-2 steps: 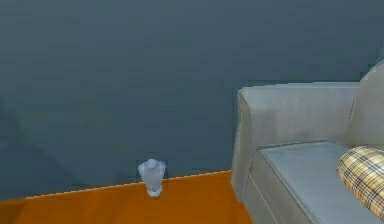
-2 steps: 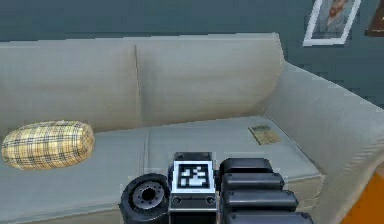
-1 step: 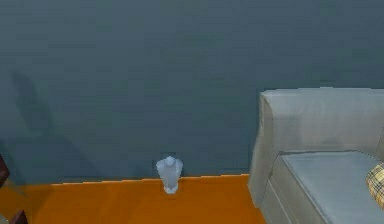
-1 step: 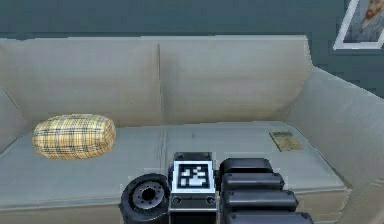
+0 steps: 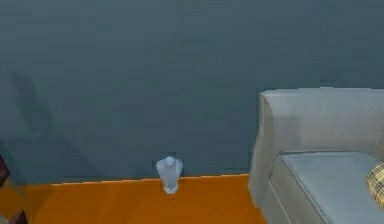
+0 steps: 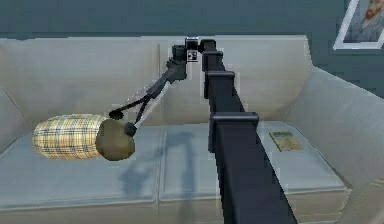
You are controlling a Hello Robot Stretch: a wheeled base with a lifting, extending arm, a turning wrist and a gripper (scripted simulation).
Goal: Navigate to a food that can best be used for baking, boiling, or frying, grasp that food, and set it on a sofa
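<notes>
Pale sofa [image 6: 250, 170] seat: brownish rounded lump [image 6: 119, 143] at my gripper's [image 6: 127, 116] far end, butted against plaid cushion [image 6: 68, 138] on its left; finger spread and hold, cannot tell.

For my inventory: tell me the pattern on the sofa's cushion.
The cushion is cream-and-tan plaid, clearest in the arm side view.

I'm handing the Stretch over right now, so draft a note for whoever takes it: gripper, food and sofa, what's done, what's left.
Gripper: jaws end at a brown potato; cannot tell whether it holds it.
Potato: on or just above the sofa seat, beside the plaid cushion.
Done: robot at the sofa, arm out over the seat.
Left: likely confirm the potato rests on the seat, then withdraw the arm.
</notes>
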